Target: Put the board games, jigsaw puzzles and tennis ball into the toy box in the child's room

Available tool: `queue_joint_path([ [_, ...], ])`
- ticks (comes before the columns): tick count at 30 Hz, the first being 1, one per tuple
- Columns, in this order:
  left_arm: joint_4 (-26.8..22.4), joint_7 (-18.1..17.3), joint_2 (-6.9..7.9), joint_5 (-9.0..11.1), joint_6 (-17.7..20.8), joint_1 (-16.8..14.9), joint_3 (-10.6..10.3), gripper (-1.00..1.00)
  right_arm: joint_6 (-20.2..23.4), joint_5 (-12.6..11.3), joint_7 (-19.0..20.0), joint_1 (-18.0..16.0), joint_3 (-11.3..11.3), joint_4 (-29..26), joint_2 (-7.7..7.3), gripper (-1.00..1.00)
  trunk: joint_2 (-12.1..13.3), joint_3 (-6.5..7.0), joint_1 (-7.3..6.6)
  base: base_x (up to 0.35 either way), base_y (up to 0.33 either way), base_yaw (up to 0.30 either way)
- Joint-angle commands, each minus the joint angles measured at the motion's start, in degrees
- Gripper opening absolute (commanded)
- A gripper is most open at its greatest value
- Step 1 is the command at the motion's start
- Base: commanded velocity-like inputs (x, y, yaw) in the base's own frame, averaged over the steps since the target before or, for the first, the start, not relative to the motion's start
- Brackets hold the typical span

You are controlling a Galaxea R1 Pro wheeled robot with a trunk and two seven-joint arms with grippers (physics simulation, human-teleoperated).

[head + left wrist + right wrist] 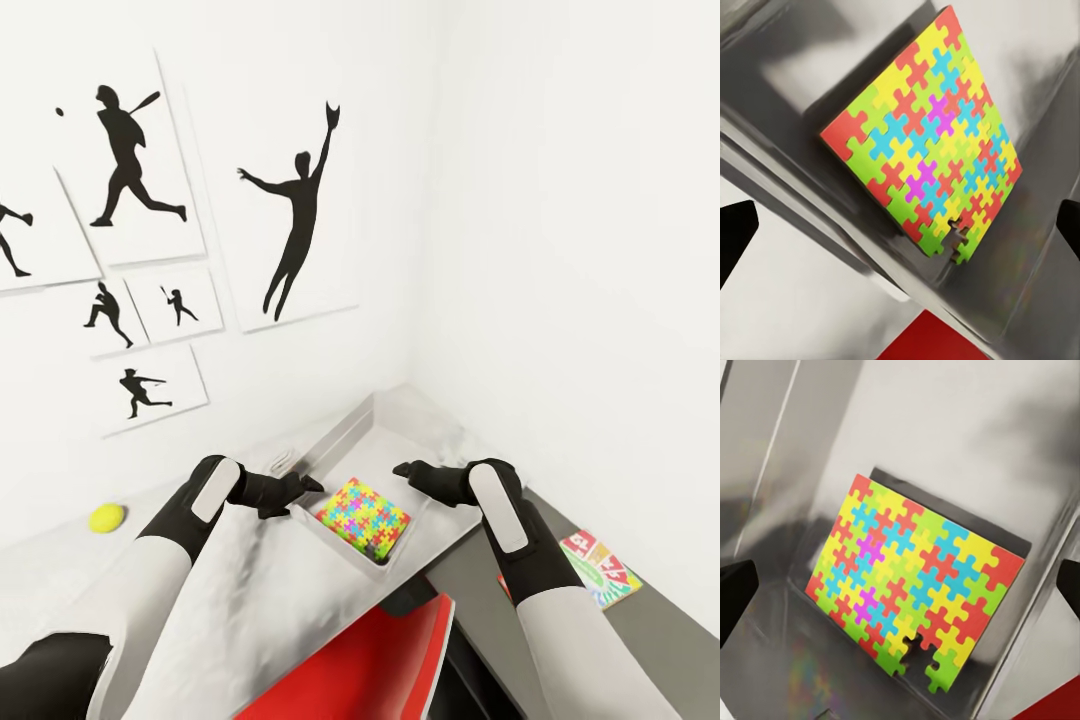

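Working left to right, our first worry is the tennis ball (pixel 106 517), which sits on the pale counter (pixel 240 610) well apart from our left end effector (pixel 300 489); being round, we judge it could roll off if we nudge the counter or close on it off-centre. That left end effector hovers at the near-left rim of the toy box (pixel 372 432), its two dark fingertips spread wide at the edges of its wrist view and holding nothing. Inside the box, between our two end effectors, the jigsaw puzzle (pixel 363 515) leans tilted against a wall, so we think anything dropped on it may jam or knock it flat. Our right end effector (pixel 405 470) is likewise open and empty at the box's right rim. Further right, a board game (pixel 600 568) lies on the darker surface just beside our right forearm, which could sweep it away on a careless swing.
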Motion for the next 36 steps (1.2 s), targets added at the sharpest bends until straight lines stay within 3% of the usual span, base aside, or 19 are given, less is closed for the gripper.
queue_joint_path([
  [1,-0.05,0.06,0.06,0.15,0.1,-0.05,-0.24,1.0,0.09,-0.59,-0.6,-0.05,0.03,-0.08,-0.05,1.0,-0.13,-0.2,0.03,0.0,0.0,0.0],
  [14,-0.08,0.06,0.06,0.17,0.1,-0.05,-0.24,1.0,0.09,-0.52,-0.74,-0.09,0.03,-0.08,-0.87,1.0,-0.13,-1.18,0.03,0.0,0.0,0.0],
  [23,-0.07,0.06,0.06,0.19,0.12,-0.05,-0.24,1.0,0.29,-0.59,-4.77,-0.14,0.03,-0.04,-0.98,1.0,-0.13,-1.86,0.03,0.0,0.0,0.0],
  [36,-0.09,-0.02,0.15,0.21,0.13,-0.05,-0.24,1.0,0.26,-0.66,-5.68,-0.14,0.03,0.17,-0.93,1.0,-0.13,-2.84,0.03,0.0,0.0,0.0],
])
